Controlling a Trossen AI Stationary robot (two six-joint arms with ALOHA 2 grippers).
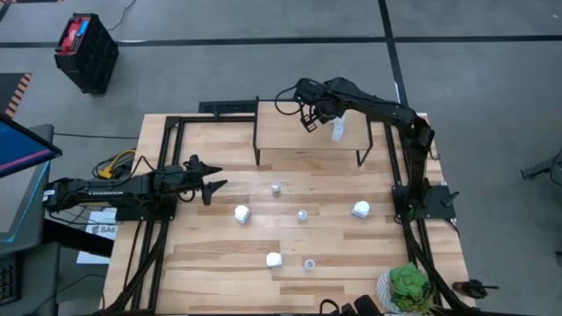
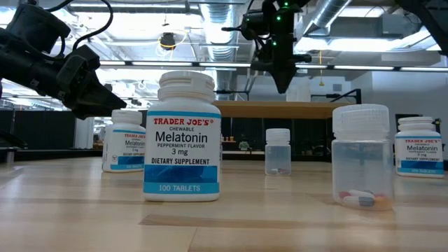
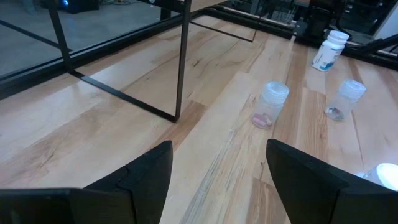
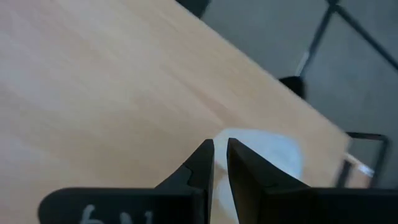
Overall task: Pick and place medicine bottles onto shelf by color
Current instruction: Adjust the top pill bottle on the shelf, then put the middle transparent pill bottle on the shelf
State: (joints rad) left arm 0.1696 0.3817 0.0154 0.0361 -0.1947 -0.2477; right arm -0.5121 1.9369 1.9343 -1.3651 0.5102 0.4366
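Evidently a placing step is ending: the right claw (image 1: 309, 121) hangs over the shelf (image 1: 294, 140) in the upper middle of the high view, its fingers drawn nearly together with something white between them. A pale bottle (image 1: 338, 132) stands on the shelf just beside it, seemingly the one in its grip. The left claw (image 1: 207, 182) waits at the left of the table (image 1: 219, 272) with its fingers wide apart and empty.

Six medicine bottles remain on the table in the lower half of that view: three chunky white ones (image 1: 241, 213) and three small clear ones (image 1: 303, 214). I judge the next move calls for one arm to reach for a loose bottle, grip it upright, and carry it to the shelf, keeping like colours together.
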